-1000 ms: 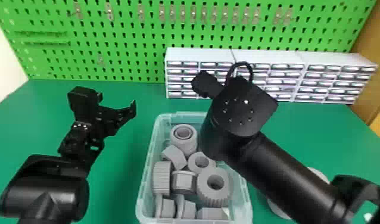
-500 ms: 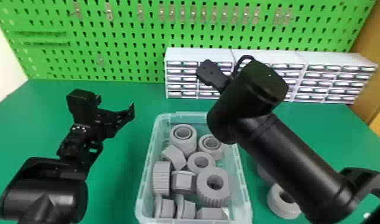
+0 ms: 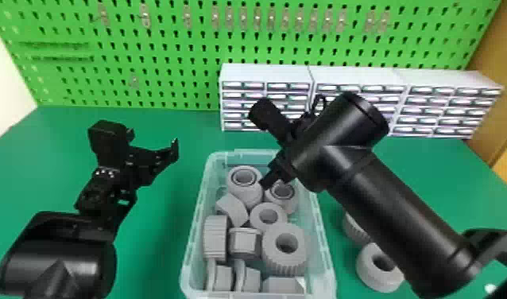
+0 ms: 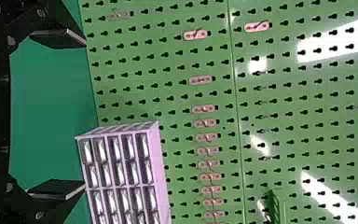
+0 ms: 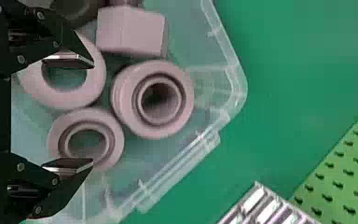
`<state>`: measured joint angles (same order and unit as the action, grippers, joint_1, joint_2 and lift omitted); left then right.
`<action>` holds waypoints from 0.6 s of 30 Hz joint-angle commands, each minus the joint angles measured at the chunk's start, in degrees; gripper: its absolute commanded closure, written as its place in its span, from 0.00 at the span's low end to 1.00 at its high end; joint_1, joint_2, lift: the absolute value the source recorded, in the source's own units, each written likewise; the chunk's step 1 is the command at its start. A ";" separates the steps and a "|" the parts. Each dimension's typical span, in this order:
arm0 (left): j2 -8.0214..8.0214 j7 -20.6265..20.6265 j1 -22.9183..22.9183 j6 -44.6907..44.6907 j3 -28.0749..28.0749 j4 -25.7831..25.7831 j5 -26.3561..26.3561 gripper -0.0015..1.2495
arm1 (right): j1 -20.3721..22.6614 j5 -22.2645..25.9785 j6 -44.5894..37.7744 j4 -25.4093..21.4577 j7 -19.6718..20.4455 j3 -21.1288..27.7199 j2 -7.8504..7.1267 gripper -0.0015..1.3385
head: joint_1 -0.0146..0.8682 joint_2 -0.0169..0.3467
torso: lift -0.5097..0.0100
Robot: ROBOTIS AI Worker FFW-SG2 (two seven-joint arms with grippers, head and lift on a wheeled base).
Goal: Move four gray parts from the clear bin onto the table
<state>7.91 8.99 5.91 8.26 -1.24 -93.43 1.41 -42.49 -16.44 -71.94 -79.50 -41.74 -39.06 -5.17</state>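
Observation:
The clear bin (image 3: 324,254) holds several gray parts (image 3: 287,248). Two more gray parts, one of them a ring (image 3: 380,267), lie on the table right of it, partly behind the right arm. Over the bin's far end is my right gripper (image 3: 268,181), beside two round parts. In the right wrist view my right gripper (image 5: 93,114) is open above the parts, with a round part (image 5: 156,99) just beyond its fingertips. My left gripper (image 3: 155,139) is parked left of the bin; in the left wrist view the left gripper (image 4: 85,114) stands open, holding nothing.
White drawer cabinets (image 3: 264,75) stand behind the bin, against the green pegboard (image 3: 177,51). The green table (image 3: 161,222) extends on both sides of the bin. The right forearm (image 3: 399,214) crosses over the bin's right side.
The right arm's wrist has turned and tilted, and its gripper has come down toward the bin's far end. A round part there, hidden at first, came into view. The left arm is nearly unchanged.

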 commanded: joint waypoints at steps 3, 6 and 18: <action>0.00 0.06 -0.20 0.00 0.09 0.00 0.00 0.17 | -0.05 5.11 2.33 1.46 -0.01 -0.94 -0.28 0.38 | 0.78 0.14 | 0.89; 0.00 -0.03 -0.28 0.00 0.18 0.00 0.00 0.17 | -0.14 5.55 2.07 1.72 -0.09 -1.37 -0.28 0.38 | 0.78 0.14 | 0.89; 0.00 0.06 -0.37 0.00 0.18 -0.09 0.09 0.17 | 0.03 5.63 0.84 1.98 -0.09 -1.46 -0.28 0.38 | 0.78 0.14 | 0.89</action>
<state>7.91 9.02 5.58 8.26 -1.09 -93.43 1.41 -42.64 -10.86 -70.88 -77.53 -41.83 -40.56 -5.39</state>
